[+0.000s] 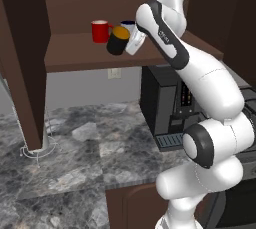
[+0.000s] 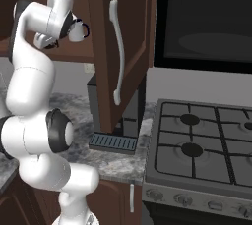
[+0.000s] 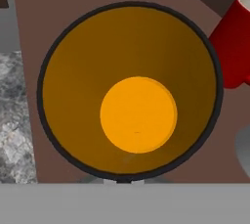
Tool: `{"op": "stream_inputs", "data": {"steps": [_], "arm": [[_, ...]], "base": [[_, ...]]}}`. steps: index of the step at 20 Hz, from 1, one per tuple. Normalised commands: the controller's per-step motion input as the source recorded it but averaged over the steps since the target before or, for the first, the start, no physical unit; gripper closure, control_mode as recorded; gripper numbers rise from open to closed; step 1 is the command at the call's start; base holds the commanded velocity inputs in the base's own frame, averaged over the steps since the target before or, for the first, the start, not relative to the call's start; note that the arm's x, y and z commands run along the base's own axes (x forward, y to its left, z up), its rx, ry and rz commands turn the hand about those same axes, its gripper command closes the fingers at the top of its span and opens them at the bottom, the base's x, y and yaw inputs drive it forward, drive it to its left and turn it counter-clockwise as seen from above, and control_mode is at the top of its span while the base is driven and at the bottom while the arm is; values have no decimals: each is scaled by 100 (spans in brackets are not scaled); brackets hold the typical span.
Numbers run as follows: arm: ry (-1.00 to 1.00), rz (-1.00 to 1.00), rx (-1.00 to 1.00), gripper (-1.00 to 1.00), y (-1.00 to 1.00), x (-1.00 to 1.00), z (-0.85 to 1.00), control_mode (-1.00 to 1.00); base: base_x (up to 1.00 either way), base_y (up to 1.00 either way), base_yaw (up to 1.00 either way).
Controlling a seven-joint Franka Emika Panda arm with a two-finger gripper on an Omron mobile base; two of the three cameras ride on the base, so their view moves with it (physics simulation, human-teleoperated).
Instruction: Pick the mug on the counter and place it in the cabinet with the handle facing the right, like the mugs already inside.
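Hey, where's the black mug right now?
In the left base view the black mug is held tilted at the gripper, over the cabinet shelf, just right of the red mug.

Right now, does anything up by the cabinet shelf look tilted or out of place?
Yes. The black mug is tilted partway in the gripper at the cabinet shelf's front edge, while the red mug behind it stands upright.

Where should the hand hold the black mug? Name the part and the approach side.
Grip the black mug by its handle, coming from the handle side, one finger on each side of it. Its handle faces the hand, and the thin loop suits a narrow pinch. The hand is shut on the handle now, by the cabinet shelf.
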Motion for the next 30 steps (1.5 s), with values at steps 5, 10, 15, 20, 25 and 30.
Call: {"op": "stream_inputs", "data": {"steps": [5, 10, 15, 20, 25, 30], "arm": [[1, 0, -2, 100, 0, 9, -20, -100], [0, 0, -2, 100, 0, 5, -25, -100], [0, 0, -3, -100, 2, 0, -17, -100], [0, 0, -1, -100, 0, 0, -1, -100], [0, 0, 0, -100, 0, 0, 0, -100], [0, 0, 0, -100, 2, 0, 10, -100]], "base": [[0, 0, 0], [0, 0, 0], [0, 0, 0], [0, 0, 0], [0, 0, 0], [0, 0, 0]]}}
